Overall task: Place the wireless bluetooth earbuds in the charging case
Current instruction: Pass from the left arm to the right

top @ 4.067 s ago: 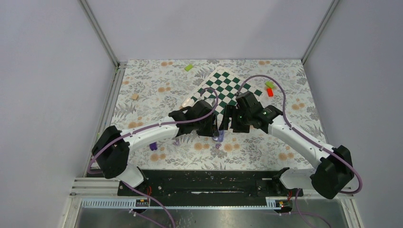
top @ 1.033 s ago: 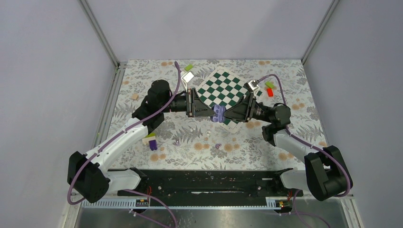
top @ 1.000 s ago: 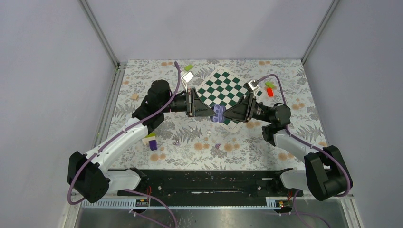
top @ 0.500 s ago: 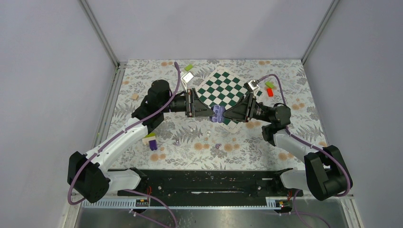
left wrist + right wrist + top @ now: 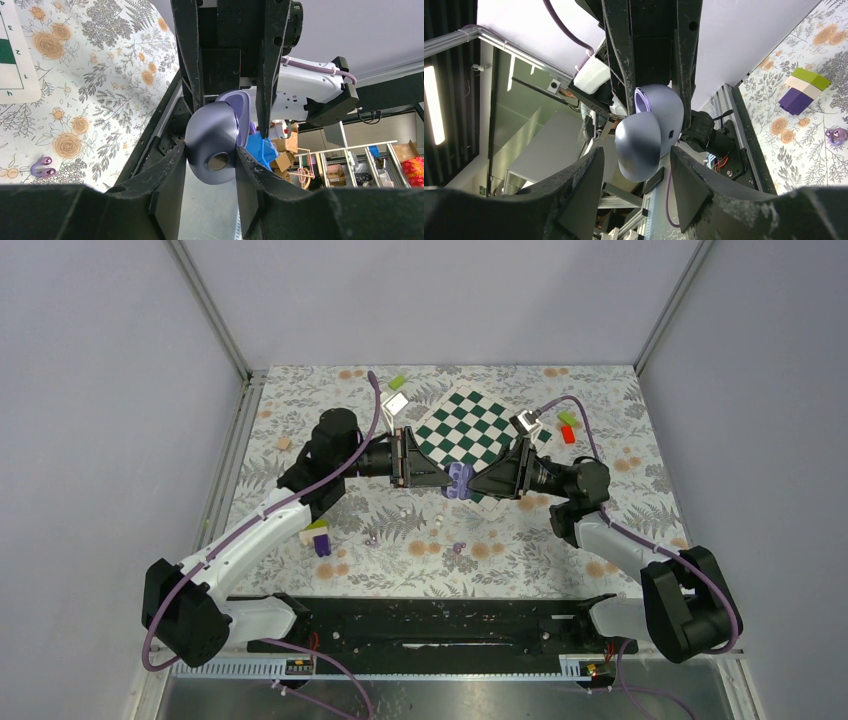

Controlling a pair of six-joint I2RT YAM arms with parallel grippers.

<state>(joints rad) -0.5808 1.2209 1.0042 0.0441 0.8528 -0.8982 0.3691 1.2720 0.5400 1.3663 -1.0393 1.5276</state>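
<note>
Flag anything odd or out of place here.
The lavender case hangs open in mid-air, clamped in the left pincer, with the right pincer loosely astride it. A small purple piece lies loose on the floral cloth, outside the case.

**Loose pieces on a floral surface**

A surface covered in a grey fern and orange flower print carries a green-and-white chessboard mat, turned at an angle near the far middle. A flat lime-green block lies just beyond the mat's left corner. Off the mat's right corner, a small green block sits just beside a small red block. A small tan wooden cube rests alone near the left edge. Nearer the front left stands a green-white-purple stacked block, with a tiny purple piece on the print close to its right.
</note>
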